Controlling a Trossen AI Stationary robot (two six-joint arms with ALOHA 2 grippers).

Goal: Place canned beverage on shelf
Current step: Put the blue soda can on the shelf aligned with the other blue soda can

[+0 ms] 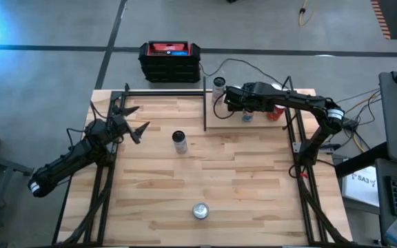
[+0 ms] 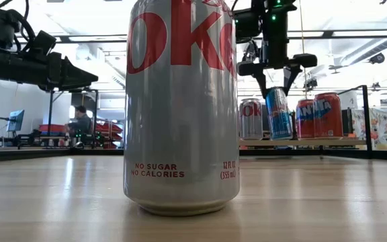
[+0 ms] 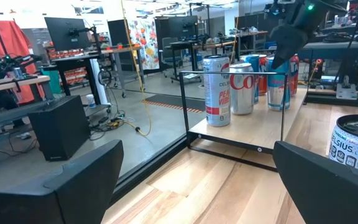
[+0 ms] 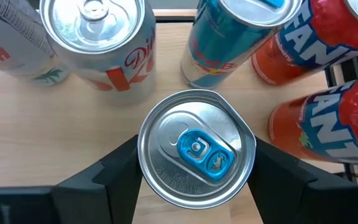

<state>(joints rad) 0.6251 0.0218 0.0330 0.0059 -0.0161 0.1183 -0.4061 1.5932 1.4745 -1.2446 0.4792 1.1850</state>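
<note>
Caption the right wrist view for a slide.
Right gripper clasps a blue-tabbed can among other cans on the shelf.

The shelf [image 1: 257, 122] sits on the table [image 1: 240, 186] at about one o'clock from its middle, against the far edge; several cans stand on it in a cluster, with the right gripper [image 1: 230, 98] over them, its fingers either side of one can [image 4: 196, 148]; another can [image 1: 218, 84] stands at the shelf's far left corner; a lone can [image 1: 179, 142] stands near the table's middle, at eight o'clock from the shelf; a further can [image 1: 200, 210] stands at six o'clock, near the front edge; the left gripper [image 1: 135, 121] hangs at nine o'clock, over the table's left side; a crate [image 1: 170, 60] lies on the floor at twelve o'clock, behind the table.
</note>
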